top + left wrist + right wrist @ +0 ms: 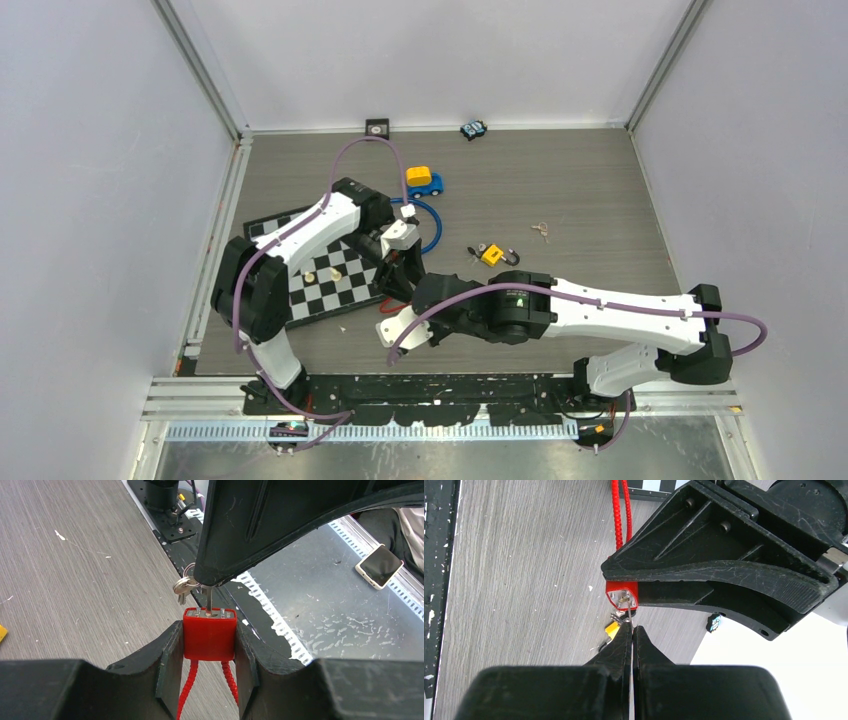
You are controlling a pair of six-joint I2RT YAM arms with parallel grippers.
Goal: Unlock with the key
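A small red padlock (pixel 209 640) with a red cable shackle (pixel 186 687) is pinched between my left gripper's (pixel 209 647) two fingers, keyhole face pointing away from the wrist. My right gripper (pixel 632 630) is shut on a silver key (pixel 629 611), and the key's blade (pixel 208 597) stands in the keyhole on the lock's metal face. A ring with spare keys (pixel 183 586) hangs beside the right fingertips. In the right wrist view the red padlock (pixel 622 593) shows just past my fingertips, under the left gripper's black fingers (pixel 704 575). From above, both grippers meet at the chessboard's right edge (pixel 398 280).
A chessboard (pixel 320 275) with two pieces lies under the left arm. Behind it are a yellow-and-blue toy car (pixel 423 182) and a blue cable loop (pixel 433 228). A yellow padlock (pixel 491 254), loose keys (pixel 541 231) and a small toy (pixel 473 129) lie further right. The table's front rail is close.
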